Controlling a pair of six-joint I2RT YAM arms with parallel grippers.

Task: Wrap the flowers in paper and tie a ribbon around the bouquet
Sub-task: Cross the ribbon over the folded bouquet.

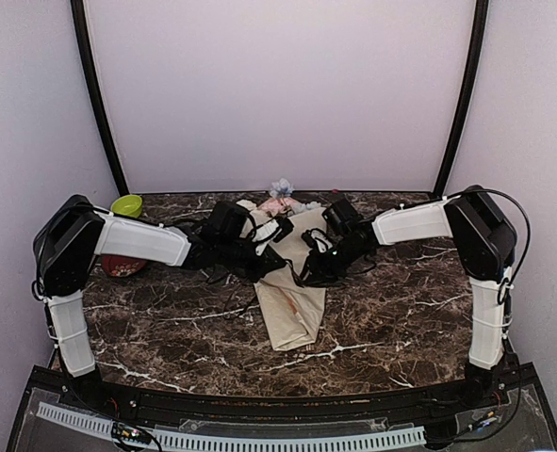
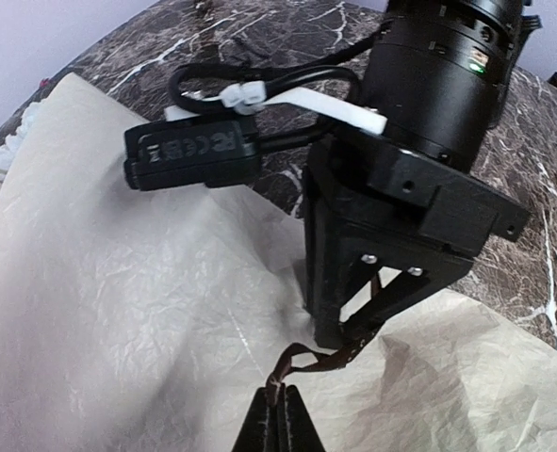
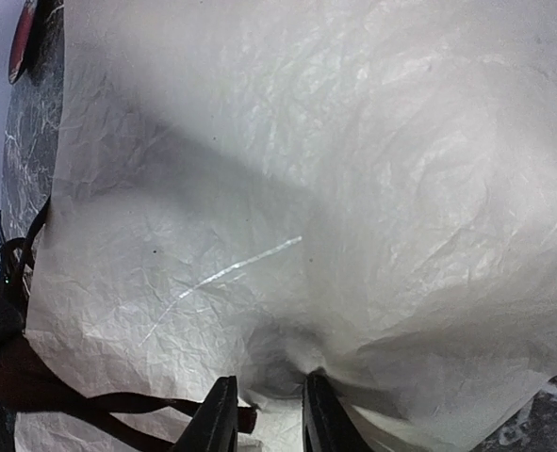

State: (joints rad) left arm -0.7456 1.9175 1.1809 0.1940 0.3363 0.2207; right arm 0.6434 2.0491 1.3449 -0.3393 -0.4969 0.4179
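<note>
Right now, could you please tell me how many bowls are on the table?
2. A green bowl sits at the far left, behind the left arm; a reddish bowl lies nearer, partly covered by that arm. More could be hidden under the arms.

The bouquet (image 1: 292, 292) lies on the table (image 1: 401, 311), flowers (image 1: 281, 188) at its far end. The ribbon (image 2: 306, 358) lies on its middle, left gripper (image 2: 280, 400) at its left, right gripper (image 3: 267, 395) at its right, a bowl (image 1: 127, 204) well to its left
</note>
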